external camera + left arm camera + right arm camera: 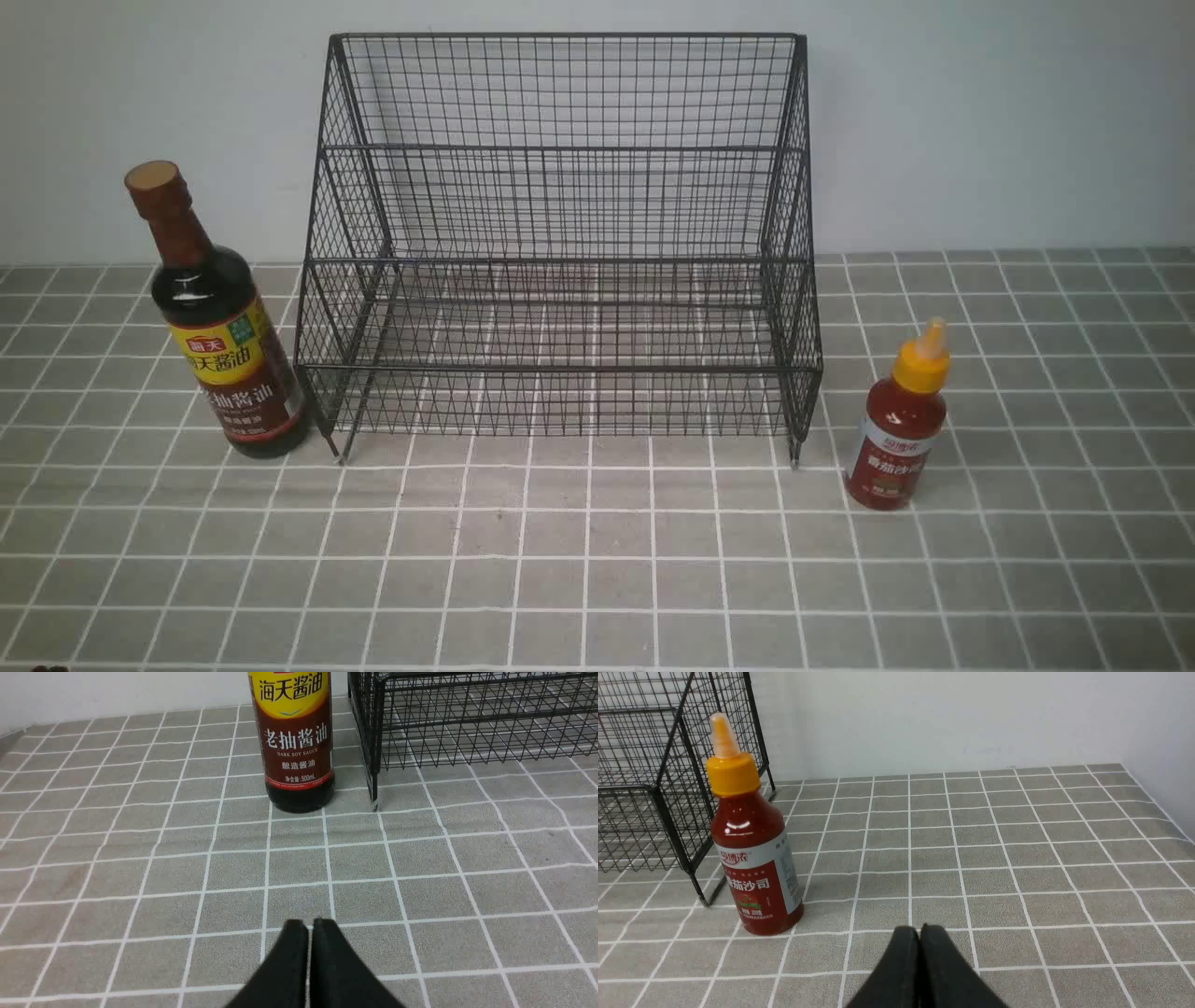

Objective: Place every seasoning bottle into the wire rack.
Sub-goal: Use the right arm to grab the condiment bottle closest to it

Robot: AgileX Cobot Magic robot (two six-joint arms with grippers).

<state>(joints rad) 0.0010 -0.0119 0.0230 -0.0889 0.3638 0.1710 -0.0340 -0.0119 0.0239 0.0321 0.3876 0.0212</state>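
Note:
The tall dark soy-sauce bottle (227,347) with brown cap and yellow-and-red label stands upright on the table just left of the wire rack (560,252); it also shows in the left wrist view (299,756). The small red sauce bottle (898,429) with yellow nozzle cap stands upright just right of the rack, also in the right wrist view (754,849). The rack is empty. My left gripper (310,924) is shut and empty, short of the soy bottle. My right gripper (920,929) is shut and empty, beside and short of the red bottle. Neither gripper shows in the front view.
The table is covered with a grey cloth with a white grid (597,560). A white wall (980,121) stands right behind the rack. The rack's corner leg (373,798) stands close beside the soy bottle, and another leg (703,891) next to the red bottle.

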